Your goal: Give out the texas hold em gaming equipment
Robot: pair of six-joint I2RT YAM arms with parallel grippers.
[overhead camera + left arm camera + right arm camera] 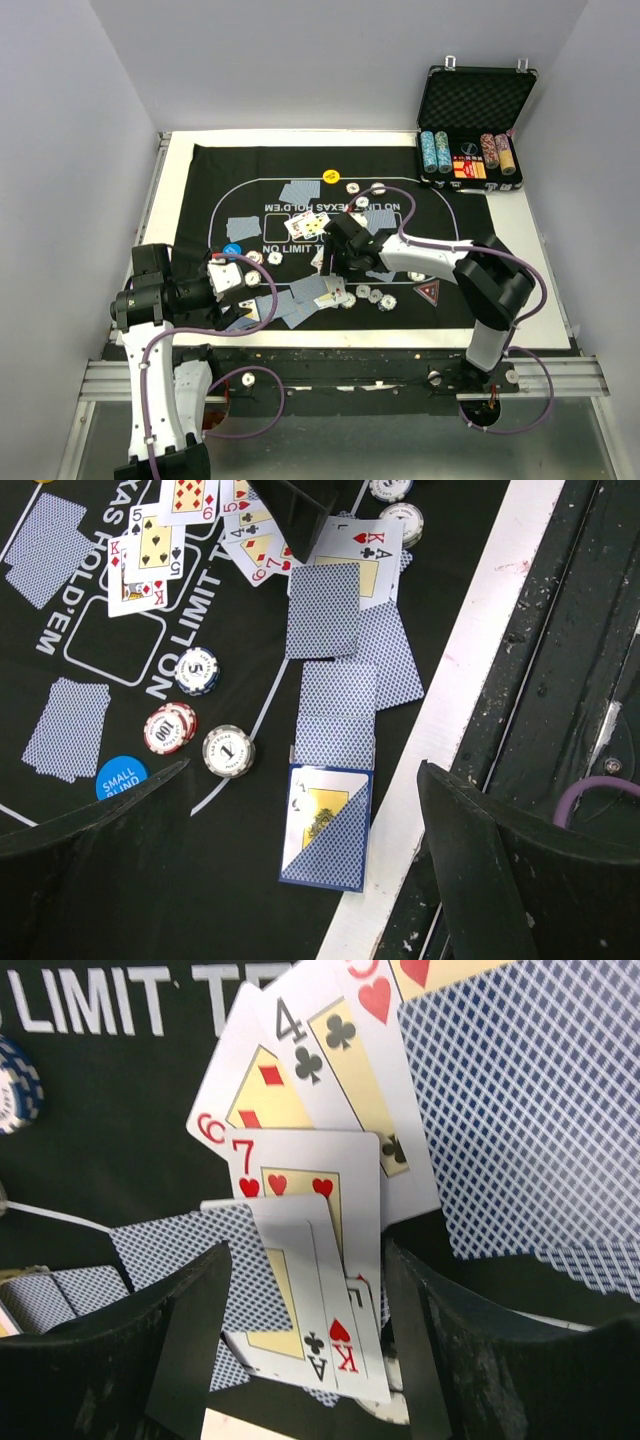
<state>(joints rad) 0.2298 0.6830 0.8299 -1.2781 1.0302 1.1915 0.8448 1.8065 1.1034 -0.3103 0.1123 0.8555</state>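
Observation:
My right gripper [335, 255] [305, 1260] has closed in on the side edges of two face-up cards [330, 1310], an ace of clubs and a king of hearts, low over the mat. More face-up cards [300, 1070] fan out beyond them. My left gripper [240, 300] [305, 780] is open and empty, hovering over a blue card box [328, 825] near the mat's front edge. Blue-backed cards [335, 695] lie in a row beyond the box. A white chip [228, 750], red chips [168, 728], a blue-striped chip [197, 670] and a blue button [122, 777] lie to its left.
The black felt mat [200, 190] covers the white table. A yellow button [331, 178] lies at the back and a dark red triangular marker [428, 292] at the front right. The open case [475, 100] with chip stacks stands at the back right.

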